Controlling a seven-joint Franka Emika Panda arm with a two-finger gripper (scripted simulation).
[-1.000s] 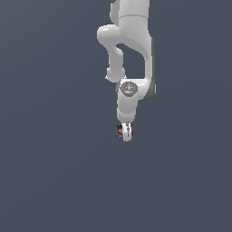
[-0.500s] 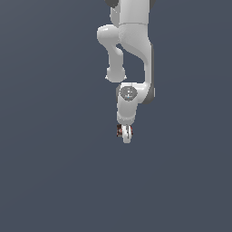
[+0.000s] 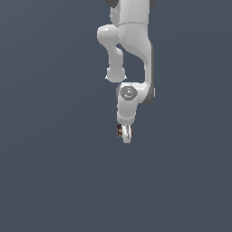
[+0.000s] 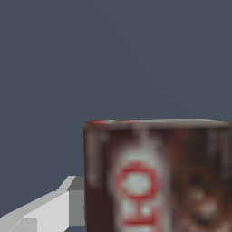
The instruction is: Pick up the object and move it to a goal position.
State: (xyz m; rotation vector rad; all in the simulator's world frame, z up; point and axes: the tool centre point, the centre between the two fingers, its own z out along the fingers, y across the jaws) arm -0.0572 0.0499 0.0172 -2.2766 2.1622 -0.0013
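A: In the exterior view we see the white arm (image 3: 129, 50) reaching down from the top edge, with the claw (image 3: 125, 132) at its lowest end, pointing down against a plain grey-blue ground.

B: And the object (image 3: 120, 130)? We make out only a tiny dark speck with a touch of red, tucked at the claw's tip on the exterior view's left side of it.

A: Yes, it sits right against the white finger there. The wrist view gives us more: the object (image 4: 156, 176) fills much of that picture, a dark brown box face with a blurry red and white label.

B: We also see a pale grey finger (image 4: 50, 210) meeting the box's side in the wrist view.

A: So we read the claw as pinching the object between its fingers, though only one finger shows clearly in that close picture.

B: Agreed. We cannot tell from either view whether the box touches any surface beneath it; nothing but flat grey-blue surrounds it
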